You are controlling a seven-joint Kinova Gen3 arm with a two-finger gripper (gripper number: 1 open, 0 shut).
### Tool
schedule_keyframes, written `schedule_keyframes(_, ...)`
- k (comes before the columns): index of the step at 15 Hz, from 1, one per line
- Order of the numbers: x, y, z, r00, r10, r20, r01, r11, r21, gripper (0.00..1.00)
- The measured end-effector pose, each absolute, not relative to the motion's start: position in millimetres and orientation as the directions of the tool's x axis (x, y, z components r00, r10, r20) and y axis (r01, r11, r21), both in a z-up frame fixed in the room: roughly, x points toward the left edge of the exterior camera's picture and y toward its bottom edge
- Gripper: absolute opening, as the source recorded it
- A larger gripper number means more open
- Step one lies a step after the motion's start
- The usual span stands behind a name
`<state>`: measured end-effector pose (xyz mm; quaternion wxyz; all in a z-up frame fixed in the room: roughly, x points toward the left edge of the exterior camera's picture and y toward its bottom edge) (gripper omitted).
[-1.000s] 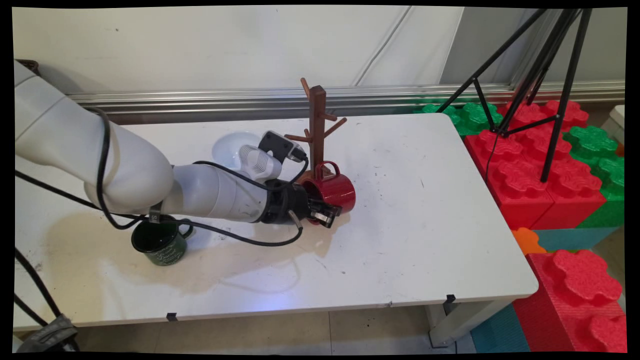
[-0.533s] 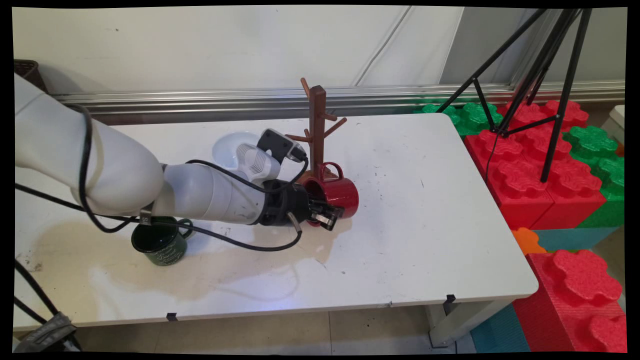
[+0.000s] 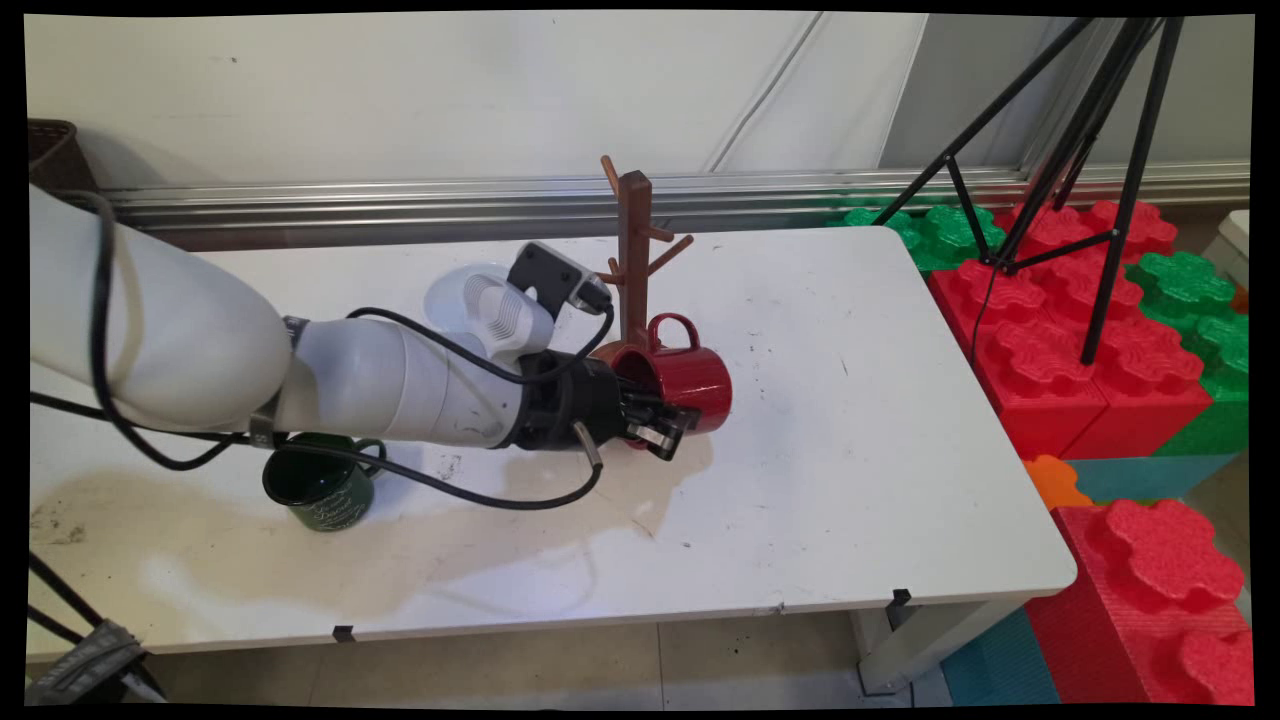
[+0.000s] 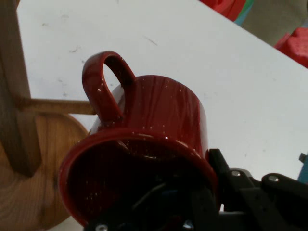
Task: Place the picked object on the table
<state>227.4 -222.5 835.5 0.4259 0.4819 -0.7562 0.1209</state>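
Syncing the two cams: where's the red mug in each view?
Main view: red mug at table centre, on its side in the gripper, handle up, beside the mug tree.
Hand view: red mug fills the lower centre, mouth toward the camera.
Shared landmark: brown mug tree.

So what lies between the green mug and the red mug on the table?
In the main view, the arm's forearm, gripper and black cable cross between green mug and red mug; below them, bare table.

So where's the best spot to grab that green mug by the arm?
Probably the green mug by its rim, from above: it stands upright with the mouth open upward. Its handle points right, toward the back, so pinch the wall on another side.
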Motion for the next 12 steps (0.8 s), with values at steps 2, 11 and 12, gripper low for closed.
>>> schedule_keyframes(2, 226.5, -219.0, 840.6, -0.180, -0.619, 0.764, -0.827, 0.516, 0.223, 0.00)
schedule_keyframes(11, 233.7, -189.5, 868.9, -0.302, -0.616, 0.728, -0.797, 0.581, 0.161, 0.00)
schedule_keyframes(12, 236.2, -187.4, 872.7, -0.315, -0.614, 0.723, -0.795, 0.587, 0.152, 0.00)
